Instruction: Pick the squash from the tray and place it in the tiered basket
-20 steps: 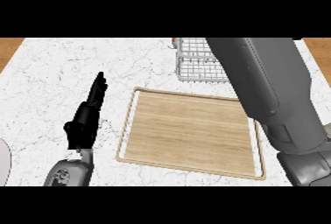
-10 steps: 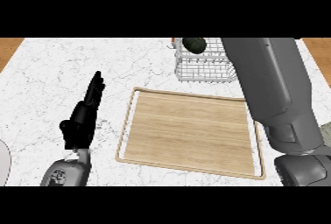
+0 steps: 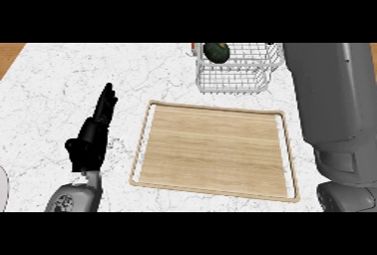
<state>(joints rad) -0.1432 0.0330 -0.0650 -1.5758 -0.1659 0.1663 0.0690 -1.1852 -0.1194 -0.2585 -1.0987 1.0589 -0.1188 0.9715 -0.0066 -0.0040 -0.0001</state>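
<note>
A dark green squash [image 3: 216,51] lies inside the white wire tiered basket [image 3: 236,82] at the back of the counter. The wooden tray [image 3: 213,149] in the middle holds nothing. My left hand [image 3: 92,137] rests at the left of the tray, open, with fingers straight and pointing away from me. My right forearm [image 3: 331,109] runs up the right side, beside the basket; its hand is out of sight past the upper edge.
The white marble counter [image 3: 66,79] surrounds the tray. A sliver of a white plate [image 3: 2,191] shows at the lower left edge. The counter's wooden edge [image 3: 10,53] shows at the top left corner.
My right forearm has swung to the right, off the basket, and the squash now lies in it. The left hand has not moved.
</note>
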